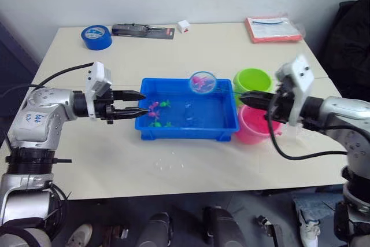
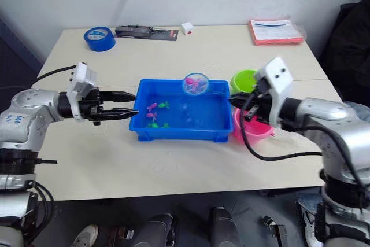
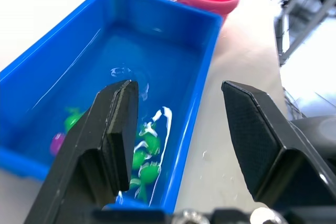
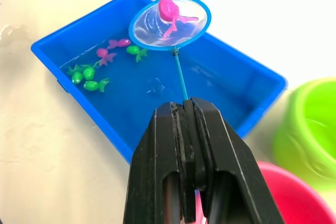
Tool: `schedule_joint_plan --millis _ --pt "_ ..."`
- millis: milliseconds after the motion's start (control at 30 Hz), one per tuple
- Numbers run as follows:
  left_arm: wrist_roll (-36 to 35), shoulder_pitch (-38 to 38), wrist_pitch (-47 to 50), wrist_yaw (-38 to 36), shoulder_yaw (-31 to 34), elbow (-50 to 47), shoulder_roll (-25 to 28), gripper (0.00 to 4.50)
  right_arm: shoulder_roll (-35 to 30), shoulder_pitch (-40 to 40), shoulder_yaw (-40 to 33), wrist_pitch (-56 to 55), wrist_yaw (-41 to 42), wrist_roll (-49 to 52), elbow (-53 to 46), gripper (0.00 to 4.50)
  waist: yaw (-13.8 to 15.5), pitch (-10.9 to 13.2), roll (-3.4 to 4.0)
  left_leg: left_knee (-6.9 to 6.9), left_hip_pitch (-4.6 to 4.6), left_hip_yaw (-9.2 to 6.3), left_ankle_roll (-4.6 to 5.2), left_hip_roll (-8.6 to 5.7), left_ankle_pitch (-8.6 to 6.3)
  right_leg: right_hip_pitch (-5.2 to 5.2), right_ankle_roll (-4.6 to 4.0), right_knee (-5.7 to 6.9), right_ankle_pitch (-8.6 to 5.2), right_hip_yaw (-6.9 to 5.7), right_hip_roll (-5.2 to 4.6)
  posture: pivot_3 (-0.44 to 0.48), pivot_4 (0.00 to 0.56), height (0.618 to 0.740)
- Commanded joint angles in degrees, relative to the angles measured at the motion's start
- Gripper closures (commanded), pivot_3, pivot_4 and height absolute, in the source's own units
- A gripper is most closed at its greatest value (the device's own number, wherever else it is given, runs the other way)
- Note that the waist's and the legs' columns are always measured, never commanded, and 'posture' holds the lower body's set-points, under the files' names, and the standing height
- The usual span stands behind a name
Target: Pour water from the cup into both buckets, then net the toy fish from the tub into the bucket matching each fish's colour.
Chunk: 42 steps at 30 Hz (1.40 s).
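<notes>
Our right tool (image 4: 185, 111) is clamped on the thin handle of the net (image 4: 169, 22), whose hoop hangs above the far rim of the tub (image 1: 188, 132) with a pink fish (image 4: 169, 10) in it. Beside that tool stand the pink bucket (image 1: 250, 126) and green bucket (image 1: 253, 80). Green and pink fish (image 4: 90, 72) sit in the tub's water. Our left tool (image 1: 137, 103), jaws apart and holding nothing, hovers at the tub's left end.
</notes>
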Motion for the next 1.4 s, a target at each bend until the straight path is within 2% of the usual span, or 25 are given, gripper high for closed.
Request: schedule_joint_plan --millis 33,167,400,500,667,767,1100,1400 --pt "1.84 -4.27 -3.79 -2.32 -1.04 4.79 -1.24 1.71 -5.19 4.03 -9.23 0.19 0.55 1.55 -3.63 3.7 0.11 0.0 0.0 0.0 0.0 0.0 0.0 -0.01 0.0 0.0 0.0 0.01 0.0 -0.01 0.0 0.0 0.15 0.737" --pt "3.66 -7.05 -6.67 -4.0 -2.34 10.07 -3.13 1.71 -10.3 12.78 -18.91 0.57 2.02 1.63 -5.27 3.7 0.38 0.0 0.0 -0.01 0.0 0.02 0.02 -0.02 0.0 0.04 0.0 -0.03 0.0 -0.01 0.0 0.0 0.15 0.737" --pt "6.21 -11.39 -10.74 -6.36 -3.34 17.75 -5.88 1.71 -12.3 28.25 -27.02 -5.24 2.11 -3.49 -10.05 3.7 0.91 0.0 -0.01 0.01 0.01 0.11 0.03 0.02 0.01 0.03 0.0 0.02 0.0 0.04 0.07 0.0 0.15 0.737" --pt "6.95 -13.28 -12.11 -7.63 -3.74 20.08 -7.33 1.71 -12.78 33.63 -26.17 -10.14 1.6 -7.46 -12.82 3.7 1.17 0.0 0.0 0.05 0.03 0.2 0.05 -0.01 0.02 0.04 0.02 0.05 0.01 0.01 0.08 0.0 0.15 0.737" --pt "7.76 -14.69 -13.26 -8.91 -3.81 22.08 -8.63 1.71 -13.0 42.21 -21.07 -27.68 -0.7 -21.17 -14.13 3.7 1.32 0.0 -0.01 0.05 0.03 0.2 0.05 -0.04 0.01 0.04 0.03 0.07 0.01 0.0 0.12 0.0 0.15 0.737" --pt "8.28 -14.87 -13.67 -9.41 -3.64 22.89 -8.68 1.71 -12.18 47.29 -20.61 -37.57 -0.7 -28.69 -12.95 3.7 1.28 0.0 -0.02 0.05 0.04 0.22 0.06 -0.07 0.02 0.04 0.03 0.07 0.01 -0.05 0.19 0.0 0.15 0.737" --pt "9.09 -15.22 -14.29 -9.95 -3.46 24.14 -9.3 1.71 -8.86 50.9 -17.68 -63.64 -5.42 -45.3 -6.76 3.7 1.27 0.0 -0.03 0.06 0.08 0.25 0.07 -0.06 0.03 0.05 0.03 0.08 0.01 -0.07 0.21 0.0 0.15 0.737" --pt "9.05 -14.75 -14.14 -10.0 -3.06 23.77 -8.95 1.71 -6.85 54.97 -19.09 -78.39 -5.44 -51.46 -2.19 3.7 1.25 -0.01 -0.03 0.08 0.1 0.26 0.07 -0.07 0.03 0.09 0.03 0.08 0.01 -0.09 0.26 0.0 0.15 0.737"
